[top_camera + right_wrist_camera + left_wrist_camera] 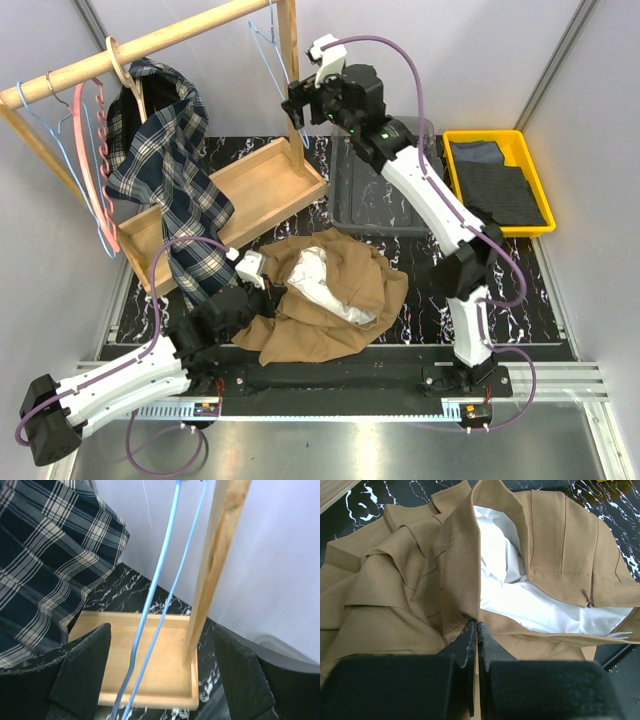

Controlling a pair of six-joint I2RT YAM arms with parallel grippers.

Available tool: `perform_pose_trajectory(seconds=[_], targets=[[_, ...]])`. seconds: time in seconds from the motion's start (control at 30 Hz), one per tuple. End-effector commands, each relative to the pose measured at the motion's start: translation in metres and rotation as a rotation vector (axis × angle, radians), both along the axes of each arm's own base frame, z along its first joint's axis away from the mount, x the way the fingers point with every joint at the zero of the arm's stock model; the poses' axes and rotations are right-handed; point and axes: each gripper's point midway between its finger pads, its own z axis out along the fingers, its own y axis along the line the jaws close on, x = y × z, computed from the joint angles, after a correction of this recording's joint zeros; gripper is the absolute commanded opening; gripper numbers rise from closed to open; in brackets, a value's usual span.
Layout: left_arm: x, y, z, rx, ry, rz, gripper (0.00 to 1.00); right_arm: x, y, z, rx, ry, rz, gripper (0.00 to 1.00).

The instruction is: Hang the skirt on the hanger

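Tan skirt [350,265] lies crumpled, one fold pinched in the tightly closed left gripper [476,625]; the right gripper [160,635] gapes wide beside the light-blue wire hanger [152,580].

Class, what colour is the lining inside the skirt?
The lining is white; left wrist view shows it best.

My skirt [395,595] is matt tan cloth with a fine ribbed weave; its lining [520,600] is smoother white fabric. The hanger [150,610] is thin, slick light-blue wire. My left gripper [477,625] has matt black plastic fingers [467,645]. The tray [165,685] and rack post [215,570] are pale smooth wood, the tabletop [410,300] glossy black marbling
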Motion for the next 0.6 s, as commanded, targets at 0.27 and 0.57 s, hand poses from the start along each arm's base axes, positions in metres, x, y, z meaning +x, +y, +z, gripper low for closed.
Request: perform_pose_trajectory(seconds=[0.27,0.57], targets=[[0.003,-0.009,0.024,-0.058,-0.029,-0.014,0.0,0.049,0.025,0.02,0.105,-0.14,-0.036,0.59],[0.002,-0.007,0.02,-0.056,-0.022,-0.006,0.0,0.047,0.016,0.034,0.097,-0.171,-0.067,0.0]])
